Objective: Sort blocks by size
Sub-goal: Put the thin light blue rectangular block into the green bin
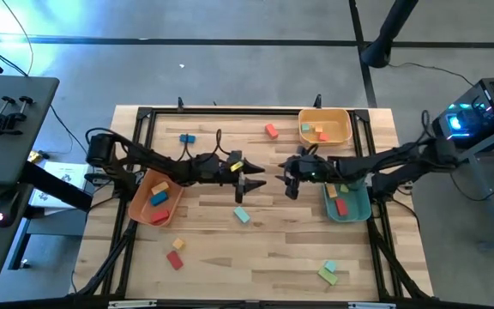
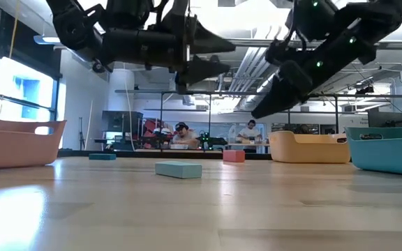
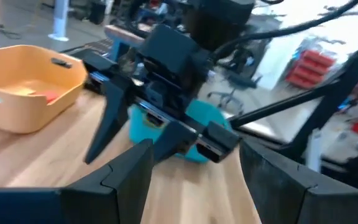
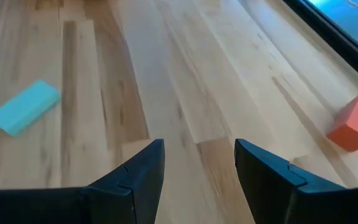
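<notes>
A: How far along is the sorting?

B: Partly done, I judge. Take the teal block [image 1: 242, 215] lying near the middle of the table [image 1: 256, 266] as the landmark. Left of it sits the orange bin [image 1: 141, 204], holding a few blocks in blue, yellow and red. Right of it, the teal bin [image 1: 360, 206] holds several more. Beyond and right of it, at the far edge, the yellow bin [image 1: 343, 121] holds a couple.

A: What is left loose?

B: Going left to right: a blue block [image 1: 187, 137] far beyond and left of the landmark; a yellow block [image 1: 178, 245] and a red block [image 1: 174, 260] nearer and left; the landmark itself; a red block [image 1: 271, 130] beyond it, just left of the yellow bin; and a light green and teal pair [image 1: 328, 272] nearer and right.

A: And the grippers?

B: The left gripper [image 1: 251, 183] hangs above the table just beyond the landmark, fingers spread, holding nothing. The right gripper [image 1: 292, 182] hangs just beyond and right of it, facing the left one, fingers also apart and empty. Its wrist view shows the teal block and the red cube on bare wood ahead.

A: Anything in the way?

B: The two grippers are close together, so they could crowd each other over the landmark. Beyond the table, people sit at desks, well clear.
</notes>
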Robot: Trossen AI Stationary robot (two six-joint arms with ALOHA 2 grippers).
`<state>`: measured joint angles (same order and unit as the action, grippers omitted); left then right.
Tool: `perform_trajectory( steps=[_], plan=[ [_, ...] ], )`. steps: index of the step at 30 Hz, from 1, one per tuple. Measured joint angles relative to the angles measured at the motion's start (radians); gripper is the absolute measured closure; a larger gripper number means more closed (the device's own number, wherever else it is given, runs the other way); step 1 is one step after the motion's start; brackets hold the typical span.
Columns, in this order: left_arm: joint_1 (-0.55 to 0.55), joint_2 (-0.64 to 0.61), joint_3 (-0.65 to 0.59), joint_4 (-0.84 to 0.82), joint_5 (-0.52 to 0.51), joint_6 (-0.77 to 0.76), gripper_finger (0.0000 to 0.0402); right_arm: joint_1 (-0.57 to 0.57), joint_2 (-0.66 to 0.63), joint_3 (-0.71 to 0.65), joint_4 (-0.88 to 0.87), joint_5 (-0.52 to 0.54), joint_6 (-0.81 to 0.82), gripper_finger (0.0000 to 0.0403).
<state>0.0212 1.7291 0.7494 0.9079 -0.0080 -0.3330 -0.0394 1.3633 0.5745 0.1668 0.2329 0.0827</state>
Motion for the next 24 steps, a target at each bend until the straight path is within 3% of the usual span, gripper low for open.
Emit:
perform_trajectory(
  steps=[5,14,18,24],
  plan=[
    [0.026,-0.014,0.000,-0.096,-0.033,0.044,0.0174,-0.023,0.082,0.000,0.080,0.001,-0.003,0.0212],
    [0.201,-0.013,0.000,-0.140,0.061,0.029,0.0174,-0.125,0.138,0.000,0.069,-0.003,0.015,0.0208],
    [0.290,-0.013,0.000,-0.099,0.106,0.061,0.0174,-0.168,0.138,0.000,0.074,-0.005,0.042,0.0180],
    [0.369,-0.013,0.000,-0.088,0.090,0.197,0.0174,-0.230,0.138,0.000,0.105,-0.010,-0.017,0.0131]
  ],
)
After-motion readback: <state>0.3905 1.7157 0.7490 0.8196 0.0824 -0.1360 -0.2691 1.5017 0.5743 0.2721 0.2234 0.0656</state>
